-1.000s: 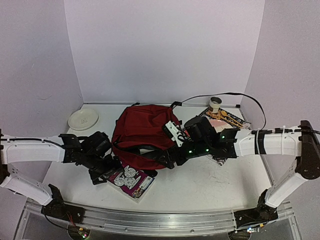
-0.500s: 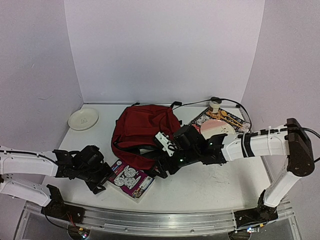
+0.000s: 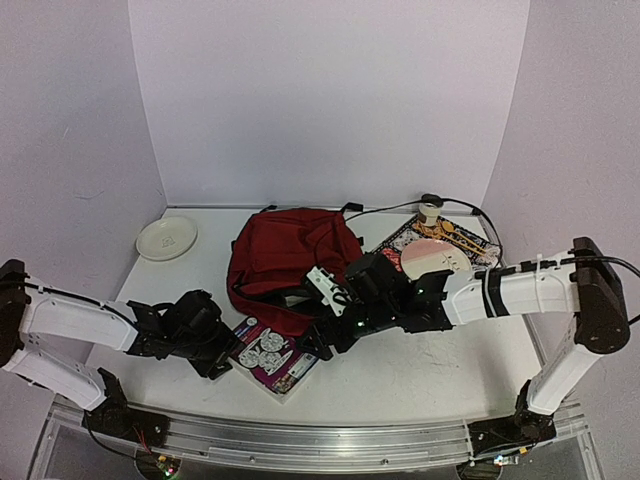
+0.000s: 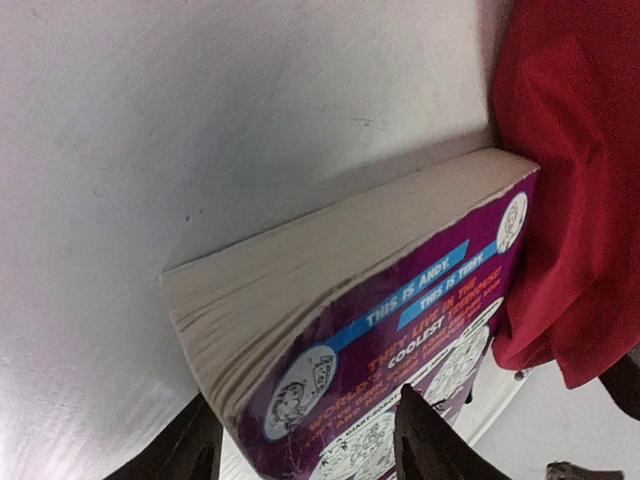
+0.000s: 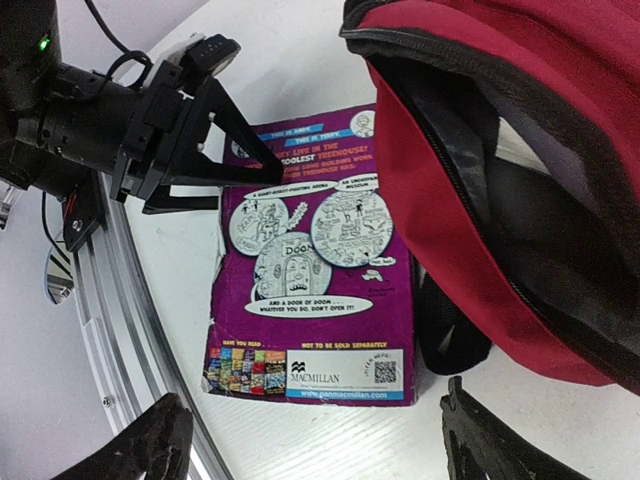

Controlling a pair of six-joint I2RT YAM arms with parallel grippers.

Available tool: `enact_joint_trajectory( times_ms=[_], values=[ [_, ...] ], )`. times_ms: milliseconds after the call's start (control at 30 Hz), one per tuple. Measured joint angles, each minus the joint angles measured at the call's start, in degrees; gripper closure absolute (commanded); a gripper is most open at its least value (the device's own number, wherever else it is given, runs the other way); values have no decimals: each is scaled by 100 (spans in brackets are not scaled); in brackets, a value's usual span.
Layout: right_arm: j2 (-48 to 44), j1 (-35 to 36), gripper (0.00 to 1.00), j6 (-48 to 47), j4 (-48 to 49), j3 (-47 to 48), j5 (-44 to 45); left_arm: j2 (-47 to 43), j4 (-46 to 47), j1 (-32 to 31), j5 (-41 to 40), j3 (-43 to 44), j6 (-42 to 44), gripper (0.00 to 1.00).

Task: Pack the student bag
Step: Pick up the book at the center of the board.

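Observation:
The dark red student bag point(image 3: 285, 255) lies mid-table with its zipped mouth open toward the front, grey lining showing in the right wrist view point(image 5: 560, 120); its edge also shows in the left wrist view point(image 4: 570, 150). A thick purple paperback book point(image 3: 272, 357) lies flat just in front of it. My left gripper point(image 3: 228, 358) is open around the book's near-left corner point(image 4: 400, 300), one finger on the cover and one under the page edge point(image 4: 305, 450). My right gripper point(image 3: 325, 340) hovers open and empty above the book point(image 5: 310, 290) and the bag's mouth point(image 5: 320, 445).
A white plate point(image 3: 167, 238) sits at the back left. At the back right lie a patterned book point(image 3: 455, 238), a pink and white disc point(image 3: 432, 258) and a small cup point(image 3: 431, 209). A black cable point(image 3: 400, 207) runs behind the bag. A metal rail point(image 3: 300, 440) borders the front edge.
My left gripper drew back, then moved right onto the book's corner; the book shifted slightly right. My right arm came forward and left over the bag's mouth, uncovering the disc.

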Motion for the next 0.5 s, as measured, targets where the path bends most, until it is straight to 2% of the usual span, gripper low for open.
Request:
enact_joint_trajectory(
  times_ms=[200, 300, 500],
  values=[
    [114, 40, 14, -44, 11, 4, 22, 159, 158, 0, 27, 34, -10, 87],
    [197, 42, 14, -31, 12, 4, 29, 149, 202, 0, 62, 78, -15, 98],
    [299, 40, 14, -29, 61, 4, 47, 98, 187, 0, 76, 129, -40, 100]
  ],
)
